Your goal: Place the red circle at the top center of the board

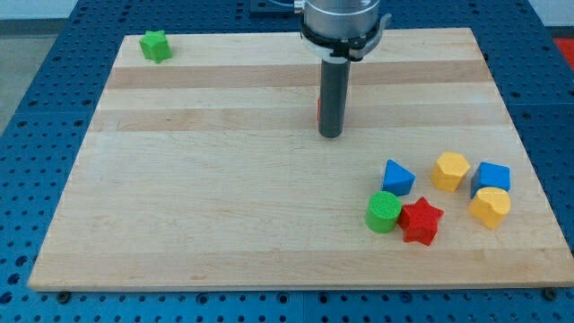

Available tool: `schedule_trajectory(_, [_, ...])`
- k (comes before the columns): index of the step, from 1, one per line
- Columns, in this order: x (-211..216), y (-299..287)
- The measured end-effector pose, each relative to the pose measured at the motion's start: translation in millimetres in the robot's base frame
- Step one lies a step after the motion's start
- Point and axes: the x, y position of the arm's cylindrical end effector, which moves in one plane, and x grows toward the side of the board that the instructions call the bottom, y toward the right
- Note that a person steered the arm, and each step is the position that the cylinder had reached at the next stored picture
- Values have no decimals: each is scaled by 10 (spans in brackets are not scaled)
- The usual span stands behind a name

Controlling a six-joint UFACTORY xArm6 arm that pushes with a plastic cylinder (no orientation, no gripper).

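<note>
Far off to the left of the tip and toward the view's top, a green star (155, 45) sits alone near the board's (224, 206) top-left corner, well apart from everything else.

The rod (332, 94) comes straight down from the arm's dark collar at the view's top centre, and the tip (330, 135) rests on the wood a little above the middle of the board. There are no fingers on this arm, so nothing is opened or clamped; the tip is just a blunt end. The red circle (319, 109) is almost wholly hidden behind the rod: only a thin red sliver shows at the rod's left edge, just above the tip. It looks to be touching or just beside the rod, though I cannot tell which.

To the right of the tip and toward the view's bottom lies a loose cluster, well apart from it. First comes a green cylinder (384, 212), touching a red star (421, 221) on its right. Just above those two is a blue triangle (397, 177). Further right sits a yellow hexagon (451, 170), then a blue block (491, 177), with a yellow heart (490, 206) pressed against it from below.
</note>
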Motion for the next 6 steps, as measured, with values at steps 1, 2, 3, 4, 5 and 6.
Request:
schedule_trajectory(1, [-225, 48])
schedule_trajectory(2, [-478, 142])
schedule_trajectory(3, [-750, 208])
schedule_trajectory(4, [-1037, 215])
schedule_trajectory(5, [-1282, 176])
schedule_trajectory(6, [-1458, 56])
